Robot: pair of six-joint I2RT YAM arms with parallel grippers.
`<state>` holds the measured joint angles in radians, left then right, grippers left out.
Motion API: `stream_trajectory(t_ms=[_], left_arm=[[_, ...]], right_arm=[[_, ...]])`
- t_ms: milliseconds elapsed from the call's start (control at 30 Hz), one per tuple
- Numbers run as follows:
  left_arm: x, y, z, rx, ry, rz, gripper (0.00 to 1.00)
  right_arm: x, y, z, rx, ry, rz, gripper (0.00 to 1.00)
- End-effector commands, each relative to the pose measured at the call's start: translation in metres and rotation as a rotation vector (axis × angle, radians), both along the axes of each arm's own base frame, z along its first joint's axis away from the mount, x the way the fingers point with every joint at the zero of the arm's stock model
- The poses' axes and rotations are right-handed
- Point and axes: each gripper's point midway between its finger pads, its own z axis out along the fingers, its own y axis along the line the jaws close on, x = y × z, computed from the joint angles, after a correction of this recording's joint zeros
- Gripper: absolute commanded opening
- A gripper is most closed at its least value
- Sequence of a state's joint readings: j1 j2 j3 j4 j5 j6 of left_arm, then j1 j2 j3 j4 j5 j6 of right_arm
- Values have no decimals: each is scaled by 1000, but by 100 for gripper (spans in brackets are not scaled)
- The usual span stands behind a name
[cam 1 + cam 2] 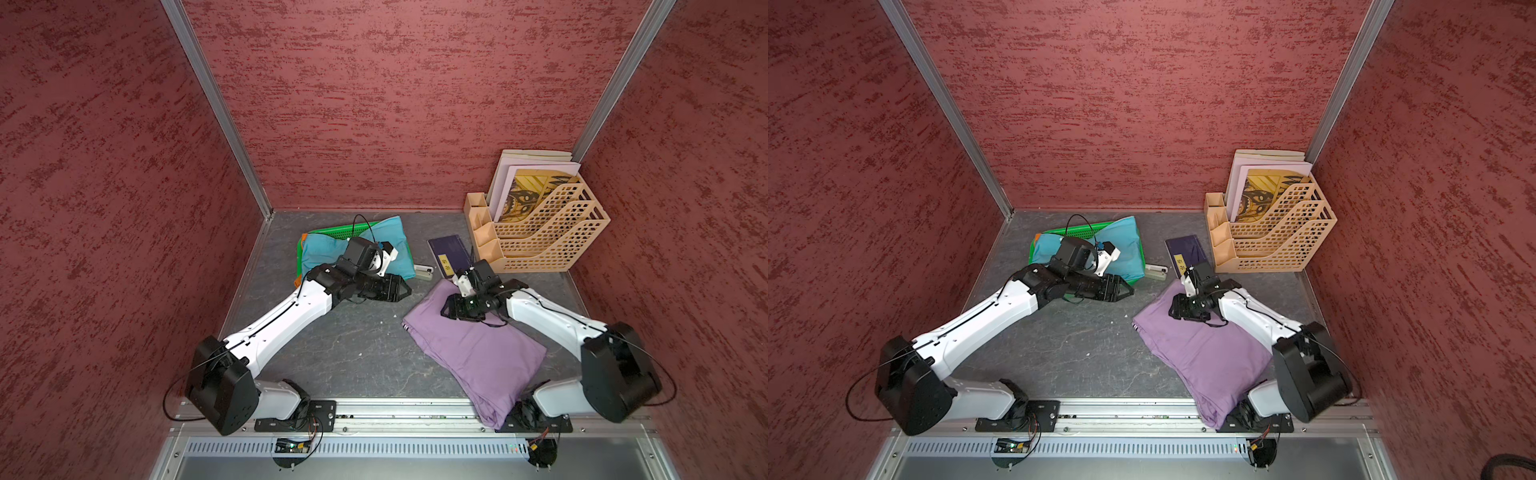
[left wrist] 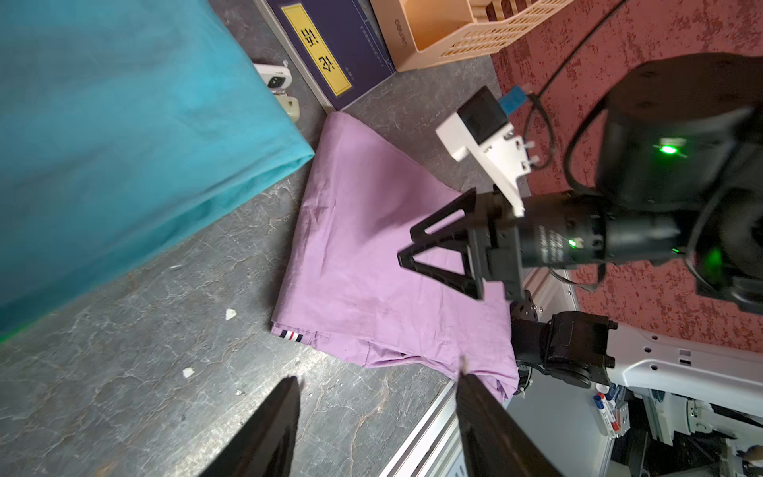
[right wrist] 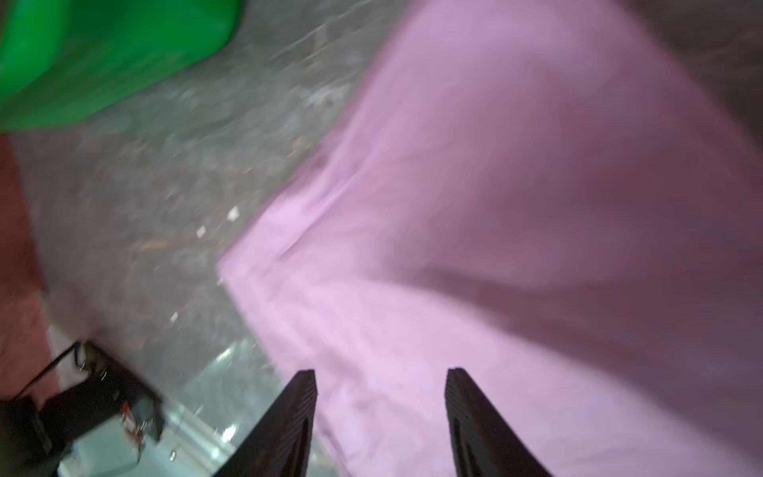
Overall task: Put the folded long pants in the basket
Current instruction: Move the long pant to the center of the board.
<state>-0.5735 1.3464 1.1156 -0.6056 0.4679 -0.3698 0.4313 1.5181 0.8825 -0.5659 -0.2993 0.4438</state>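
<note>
Hovering spread and empty over the lilac folded pants point(image 3: 495, 206), the right tool point(image 3: 380, 371) is best lowered astride the folded edge beneath so all layers are pinched.

White arms point(image 1: 286, 316), black joints point(image 1: 220, 386) and cables point(image 1: 163, 401); left tool point(image 2: 375, 378), right tool point(image 2: 406, 247) black.

Open ground: bare desk point(image 1: 353, 353) at centre, running from the near rail to the far wall.
Left bound: left arm point(image 1: 291, 311), slanting in from the near left.
Right bound: lilac pants point(image 1: 478, 357), with the right arm point(image 1: 548, 320) above them.
Far left: basket point(image 1: 332, 230) heaped with teal pants point(image 1: 332, 249).
Far gap: narrow, between the basket and the navy book point(image 1: 451, 249), partly filled by a small white object point(image 1: 424, 272).
Far right corner: file rack point(image 1: 548, 237).
</note>
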Motion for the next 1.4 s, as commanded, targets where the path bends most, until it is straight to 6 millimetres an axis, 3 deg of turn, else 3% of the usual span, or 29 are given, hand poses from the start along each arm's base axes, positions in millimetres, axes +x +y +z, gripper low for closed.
stream_trajectory(t_ms=[0, 133, 300, 367, 433, 467, 633, 800, 1067, 1367], left_arm=[[-3, 11, -6, 5, 31, 30, 64], [-5, 22, -13, 18, 72, 73, 64], [-17, 40, -28, 50, 125, 131, 64], [-24, 47, -34, 60, 149, 149, 65], [-30, 55, -42, 81, 174, 170, 65], [-33, 59, -47, 91, 190, 182, 65], [-49, 66, -83, 106, 282, 245, 65], [-65, 78, -121, 168, 344, 319, 65], [-87, 79, -168, 244, 434, 316, 59], [-102, 79, -206, 349, 517, 299, 47]], right_arm=[[16, -8, -25, -89, 18, -53, 45], [0, 37, -44, -7, 71, 85, 35], [-63, 110, -46, 87, 118, 419, 32], [-83, 127, -42, 105, 111, 528, 33], [-89, 137, -36, 151, 86, 564, 38], [-83, 136, -32, 158, 58, 537, 43], [-56, 133, -8, 248, -37, 443, 50], [-50, 126, 10, 274, -78, 424, 54], [-50, 98, 16, 269, -102, 348, 56], [-26, 52, 40, 327, -148, 165, 56]])
